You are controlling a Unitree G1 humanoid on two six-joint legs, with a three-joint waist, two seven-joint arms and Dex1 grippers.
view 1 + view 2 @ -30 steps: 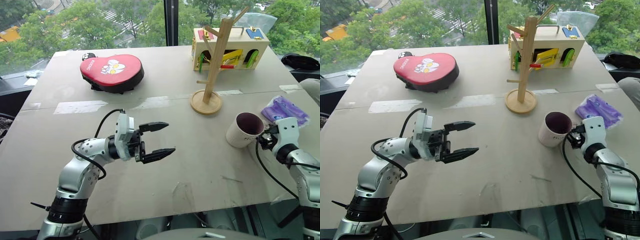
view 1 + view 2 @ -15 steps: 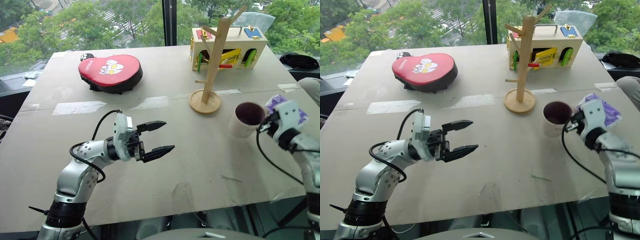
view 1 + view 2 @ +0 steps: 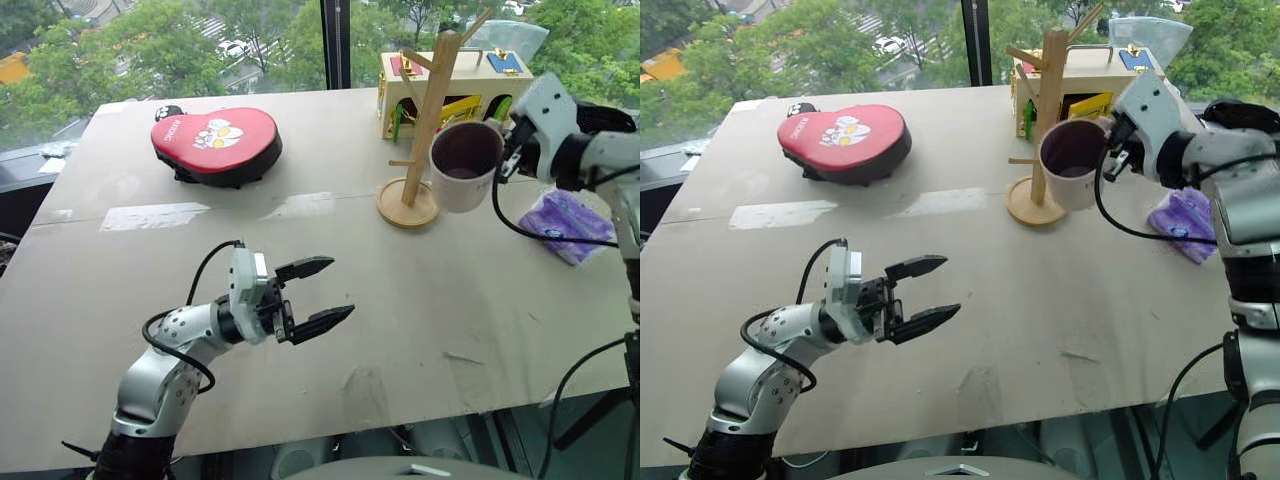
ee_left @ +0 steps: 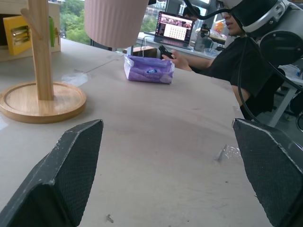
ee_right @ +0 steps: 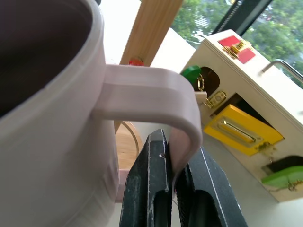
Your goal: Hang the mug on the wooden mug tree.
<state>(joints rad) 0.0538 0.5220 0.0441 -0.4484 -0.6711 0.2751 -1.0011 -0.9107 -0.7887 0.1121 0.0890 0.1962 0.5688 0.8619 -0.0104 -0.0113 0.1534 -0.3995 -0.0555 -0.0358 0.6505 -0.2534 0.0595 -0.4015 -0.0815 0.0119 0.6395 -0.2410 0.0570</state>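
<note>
While my right gripper (image 5: 173, 189) pinches the handle of the mug (image 3: 463, 163) and holds it in the air just beside the wooden mug tree (image 3: 425, 120), my left gripper (image 3: 320, 297) hovers with jaws wide above the pale grey table (image 3: 400, 300). Beyond the window, green trees. The red cushion (image 3: 215, 143) bears white lettering too small to read.

red heart-shaped pad (image 3: 217, 143): table's 11 o'clock | wooden box with colourful doors (image 3: 462, 90): far edge, 1 o'clock | purple tissue packet (image 3: 568, 222): 3 o'clock | seated person (image 4: 239, 61): beyond table
</note>
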